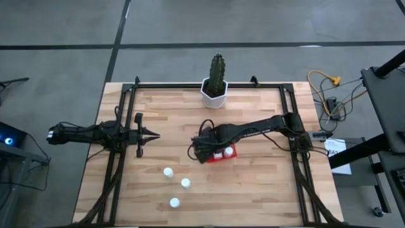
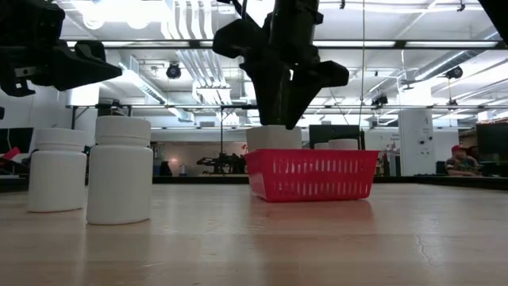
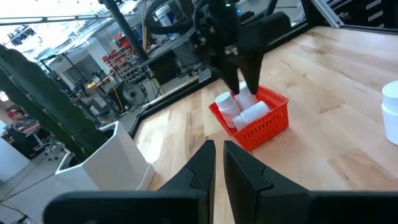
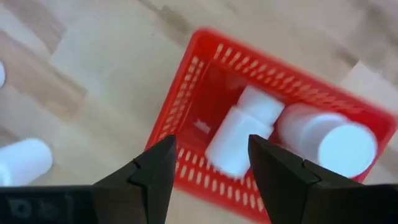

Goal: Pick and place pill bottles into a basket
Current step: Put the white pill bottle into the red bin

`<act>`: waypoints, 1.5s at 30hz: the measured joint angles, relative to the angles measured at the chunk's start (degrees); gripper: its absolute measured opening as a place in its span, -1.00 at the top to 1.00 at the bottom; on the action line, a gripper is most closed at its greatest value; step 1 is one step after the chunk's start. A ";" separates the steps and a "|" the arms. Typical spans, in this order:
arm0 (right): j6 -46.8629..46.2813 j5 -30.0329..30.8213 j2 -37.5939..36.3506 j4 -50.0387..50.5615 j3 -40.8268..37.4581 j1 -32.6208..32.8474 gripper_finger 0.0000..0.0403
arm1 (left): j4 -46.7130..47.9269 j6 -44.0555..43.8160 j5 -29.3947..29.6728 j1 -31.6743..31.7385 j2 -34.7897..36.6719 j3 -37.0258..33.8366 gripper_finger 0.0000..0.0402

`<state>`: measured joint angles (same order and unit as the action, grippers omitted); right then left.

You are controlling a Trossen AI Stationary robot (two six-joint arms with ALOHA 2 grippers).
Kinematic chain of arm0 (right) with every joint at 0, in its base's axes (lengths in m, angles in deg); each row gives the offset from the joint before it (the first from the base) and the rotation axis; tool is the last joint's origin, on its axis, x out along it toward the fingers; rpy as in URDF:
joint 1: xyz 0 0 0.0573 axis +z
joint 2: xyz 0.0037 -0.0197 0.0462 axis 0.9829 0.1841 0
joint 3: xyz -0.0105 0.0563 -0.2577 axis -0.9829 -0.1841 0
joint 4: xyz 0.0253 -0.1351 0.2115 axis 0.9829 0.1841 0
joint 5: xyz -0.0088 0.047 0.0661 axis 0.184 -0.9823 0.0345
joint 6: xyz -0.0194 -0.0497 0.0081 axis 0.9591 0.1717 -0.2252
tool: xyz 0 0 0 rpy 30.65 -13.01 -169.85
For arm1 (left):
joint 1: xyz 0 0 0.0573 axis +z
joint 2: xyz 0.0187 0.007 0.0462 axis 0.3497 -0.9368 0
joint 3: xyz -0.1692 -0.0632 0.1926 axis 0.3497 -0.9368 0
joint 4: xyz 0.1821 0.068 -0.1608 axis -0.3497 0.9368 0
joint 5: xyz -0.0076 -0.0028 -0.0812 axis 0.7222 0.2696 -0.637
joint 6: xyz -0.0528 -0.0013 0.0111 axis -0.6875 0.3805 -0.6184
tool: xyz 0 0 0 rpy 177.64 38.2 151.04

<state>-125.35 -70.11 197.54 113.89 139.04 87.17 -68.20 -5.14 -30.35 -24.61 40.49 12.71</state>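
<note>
The red basket (image 1: 230,152) sits mid-table with white pill bottles in it. In the right wrist view one bottle lies on its side (image 4: 239,137) and one stands upright (image 4: 339,146). My right gripper (image 4: 211,146) hangs open just above the basket, fingers pointing down, over the lying bottle and touching nothing. It also shows in the high view (image 1: 204,151) and the low view (image 2: 286,119). Three more bottles (image 1: 168,171) (image 1: 185,183) (image 1: 174,202) stand on the table nearer the front edge. My left gripper (image 1: 149,134) waits shut and empty at the table's left.
A white faceted pot (image 1: 214,93) with a green cactus stands at the far edge, behind the basket. A black frame (image 1: 190,85) runs along the table's far and side edges. Bare wood lies between the left gripper and the basket.
</note>
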 joint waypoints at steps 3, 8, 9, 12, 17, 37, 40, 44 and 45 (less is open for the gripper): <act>-1.00 -1.73 0.00 0.02 -0.05 0.09 0.05 | 0.00 0.00 0.00 0.00 0.00 0.00 0.93; -3.44 -1.55 0.00 -0.07 -1.42 0.10 0.05 | 0.00 0.01 0.00 0.00 0.00 0.00 0.93; -4.11 -1.56 0.02 -0.11 -1.94 0.10 0.05 | 0.00 0.01 0.00 0.00 0.00 0.00 0.93; -5.95 -1.55 0.02 -0.34 -3.56 0.10 0.05 | 0.00 0.00 0.00 0.00 0.00 0.00 0.93; -6.73 -1.55 0.04 -1.46 -5.07 0.10 0.05 | 0.01 0.00 0.00 0.00 -0.04 0.00 0.93; -6.19 -2.09 3.69 -3.82 -5.48 -0.36 0.05 | 0.15 0.78 0.00 0.00 -0.52 0.04 0.93; -5.24 -2.40 3.78 -4.10 -6.03 -0.45 0.05 | 0.09 0.79 0.00 0.00 -0.65 0.04 0.93; -3.89 -2.43 3.80 -4.37 -6.83 -0.43 0.05 | 0.01 0.82 0.00 0.00 -0.80 0.04 0.93; -3.44 -2.45 3.80 -4.49 -7.03 -0.44 0.05 | 0.09 0.82 0.00 0.00 -0.81 0.04 0.93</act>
<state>-128.79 -72.55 201.34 109.39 132.02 86.73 -68.11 -4.32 -30.35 -24.61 39.68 12.76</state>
